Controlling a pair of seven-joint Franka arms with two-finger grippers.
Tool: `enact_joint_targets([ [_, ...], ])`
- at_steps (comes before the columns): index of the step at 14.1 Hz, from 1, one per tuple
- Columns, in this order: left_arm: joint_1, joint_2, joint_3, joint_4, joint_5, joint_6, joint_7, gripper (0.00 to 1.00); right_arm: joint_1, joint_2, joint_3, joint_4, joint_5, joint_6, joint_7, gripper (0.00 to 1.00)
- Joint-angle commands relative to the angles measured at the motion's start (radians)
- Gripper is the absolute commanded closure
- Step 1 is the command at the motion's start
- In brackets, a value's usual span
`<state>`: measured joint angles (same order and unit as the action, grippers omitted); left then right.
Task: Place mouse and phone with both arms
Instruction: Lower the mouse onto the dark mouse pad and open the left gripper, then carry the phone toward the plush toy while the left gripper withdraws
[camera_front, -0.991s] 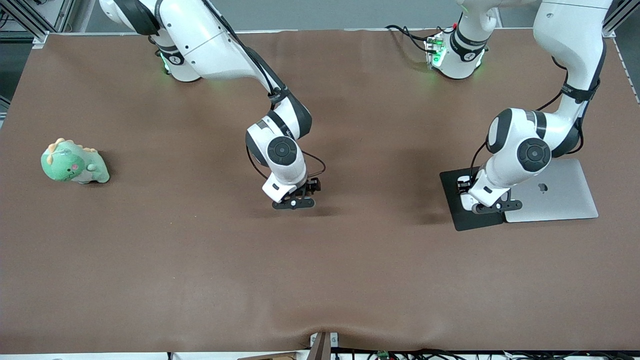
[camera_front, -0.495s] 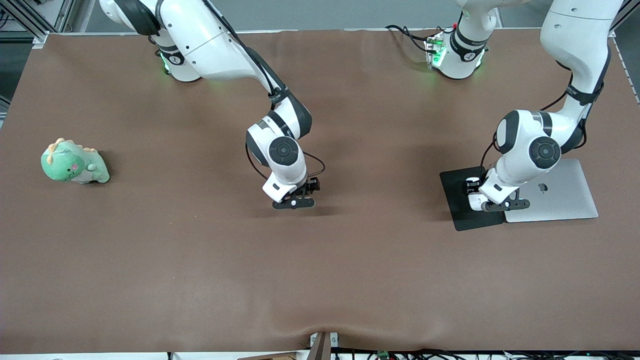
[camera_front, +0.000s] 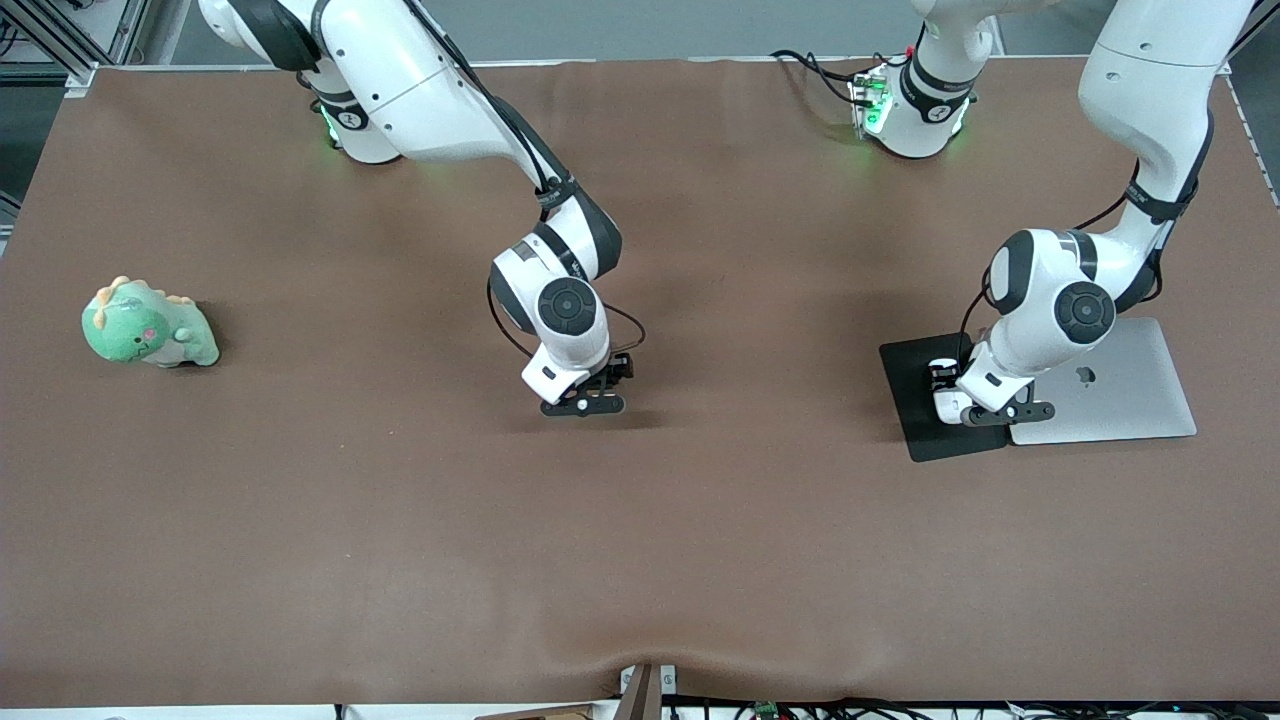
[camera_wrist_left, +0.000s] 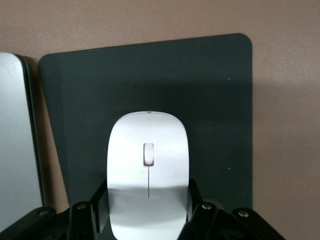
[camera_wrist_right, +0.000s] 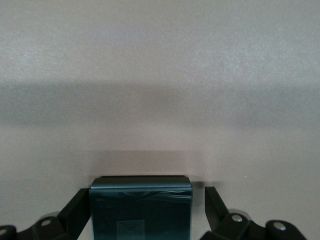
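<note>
Two arms are at work, and you can take the views in turn.

Front view: your right gripper (camera_front: 583, 400) sits low over bare brown table (camera_front: 400, 520) near the middle. Your left gripper (camera_front: 985, 410) is down over the black mouse pad (camera_front: 905, 375), at the edge that lies against the silver laptop (camera_front: 1130, 395), toward the left arm's end. A green dinosaur toy (camera_front: 148, 325) lies well apart at the right arm's end. Neither carried thing can be made out clearly from here.

Left wrist view: the mouse (camera_wrist_left: 148, 170) lies between the fingers (camera_wrist_left: 102, 207), which press its two flanks, so that claw is grasping it. Its long axis runs straight out from the claw, with the pad (camera_wrist_left: 220, 100) under it and the laptop edge (camera_wrist_left: 17, 150) alongside. Whether it already rests on the pad, you cannot tell.

Right wrist view: the phone (camera_wrist_right: 141, 210) touches one finger (camera_wrist_right: 75, 210), while the other finger (camera_wrist_right: 216, 202) stands apart from it across a clear gap; the claw reads as open. The phone's long axis also points outward from the claw, over plain table.

My judgement: the coming move is for the left claw to open and let go of the mouse, and for the right claw to close on the phone.
</note>
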<state>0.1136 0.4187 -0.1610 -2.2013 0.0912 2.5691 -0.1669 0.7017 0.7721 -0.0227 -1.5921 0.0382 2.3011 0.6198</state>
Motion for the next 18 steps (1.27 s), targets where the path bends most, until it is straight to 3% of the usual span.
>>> enact_joint_targets([
  [1, 0.011, -0.001, -0.012, -0.002, 0.018, 0.014, 0.007, 0.56, 0.013, 0.004, -0.008, 0.000, -0.017, 0.008, 0.043, 0.00],
  [2, 0.011, 0.002, -0.012, 0.000, 0.018, 0.014, 0.007, 0.52, 0.013, 0.003, -0.008, 0.000, -0.017, 0.006, 0.043, 0.23],
  [3, 0.008, 0.005, -0.012, 0.002, 0.018, 0.014, 0.007, 0.36, 0.013, 0.003, -0.008, 0.001, -0.017, 0.008, 0.043, 0.78],
  [4, 0.008, 0.005, -0.012, 0.003, 0.018, 0.014, 0.007, 0.15, 0.012, 0.001, -0.008, 0.001, -0.017, 0.006, 0.043, 1.00],
  [5, 0.008, 0.005, -0.012, 0.005, 0.018, 0.014, 0.009, 0.00, 0.009, 0.000, -0.007, 0.001, -0.015, 0.003, 0.043, 1.00],
  [8, 0.003, -0.006, -0.012, 0.015, 0.018, 0.010, 0.021, 0.00, -0.008, -0.049, -0.006, -0.002, -0.011, -0.037, 0.061, 1.00],
  [12, 0.008, -0.109, -0.021, 0.058, 0.016, -0.076, 0.017, 0.00, -0.100, -0.189, -0.005, -0.002, 0.000, -0.230, 0.049, 1.00],
  [14, 0.009, -0.156, -0.022, 0.156, 0.016, -0.233, 0.017, 0.00, -0.151, -0.244, -0.005, -0.011, -0.001, -0.273, 0.038, 1.00],
  [18, 0.006, -0.150, -0.022, 0.459, 0.015, -0.620, 0.018, 0.00, -0.339, -0.405, -0.005, -0.159, -0.001, -0.276, -0.177, 1.00],
])
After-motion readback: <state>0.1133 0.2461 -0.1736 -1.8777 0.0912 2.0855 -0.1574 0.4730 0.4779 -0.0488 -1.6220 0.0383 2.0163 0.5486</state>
